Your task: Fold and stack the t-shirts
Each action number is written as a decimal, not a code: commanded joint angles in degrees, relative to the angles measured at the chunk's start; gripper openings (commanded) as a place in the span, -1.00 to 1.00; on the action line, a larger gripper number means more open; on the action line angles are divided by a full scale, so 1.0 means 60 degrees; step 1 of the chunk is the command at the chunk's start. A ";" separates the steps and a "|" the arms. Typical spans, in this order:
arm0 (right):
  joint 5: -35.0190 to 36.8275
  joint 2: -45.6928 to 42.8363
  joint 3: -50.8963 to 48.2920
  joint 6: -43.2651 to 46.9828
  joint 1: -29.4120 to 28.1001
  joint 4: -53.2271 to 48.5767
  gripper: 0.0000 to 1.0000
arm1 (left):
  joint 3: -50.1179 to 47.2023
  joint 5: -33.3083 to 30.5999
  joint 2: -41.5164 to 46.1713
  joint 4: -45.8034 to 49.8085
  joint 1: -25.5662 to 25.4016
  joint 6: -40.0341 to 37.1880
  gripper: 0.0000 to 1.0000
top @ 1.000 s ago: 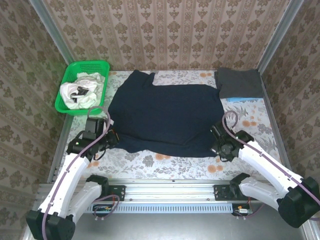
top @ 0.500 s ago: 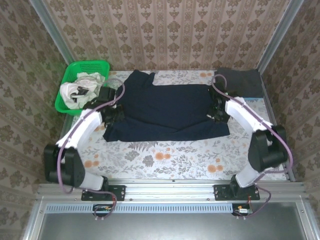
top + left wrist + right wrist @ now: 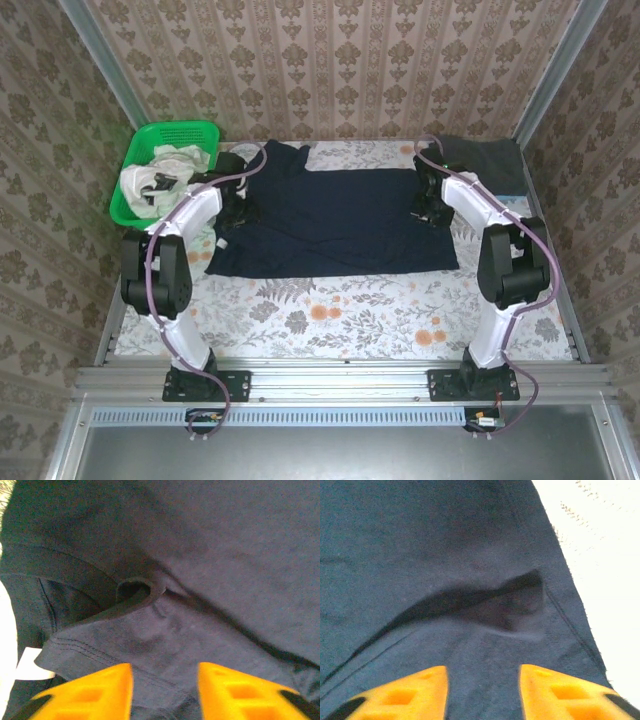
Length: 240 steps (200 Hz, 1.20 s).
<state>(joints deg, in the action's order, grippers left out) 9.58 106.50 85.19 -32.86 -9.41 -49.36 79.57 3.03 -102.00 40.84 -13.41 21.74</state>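
Navy t-shirt (image 3: 335,225) lies flat mid-surface (image 3: 330,310), doubled over into a wide band, long axis running 9 to 3 o'clock, one sleeve sticking out toward 11 o'clock. Left end effector (image 3: 236,215) sits over the band's 9 o'clock end and right end effector (image 3: 432,212) over its 3 o'clock end, so each arm is nearest its own short edge and the cloth body stretches between them. On the left wrist camera the left end effector (image 3: 165,690) has its fingers spread, nothing pinched, with the doubled hem and a puckered fold just ahead at 12 o'clock. The right end effector (image 3: 484,690) is the same: released, cloth slack under it, shirt side edge off at 2 o'clock. Both arms are stretched far out, elbows raised, wrists angled down and inward. Likely next: side or sleeve folds inward, so each would need to re-grip its own end. Grey shirt (image 3: 480,165) is folded at the 1 o'clock corner; white shirts (image 3: 155,185) wait in the green basket (image 3: 135,170) at 10 o'clock.
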 commanded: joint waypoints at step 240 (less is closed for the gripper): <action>-0.0048 -0.1298 -0.4383 -0.0669 -0.0903 0.2494 0.43 | -0.5714 0.0747 0.2335 -0.2520 0.1484 0.0693 -0.34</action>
<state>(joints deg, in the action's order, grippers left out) 8.78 99.33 60.18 -33.52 -15.75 -32.58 45.08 6.02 -87.68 25.89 -5.04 25.96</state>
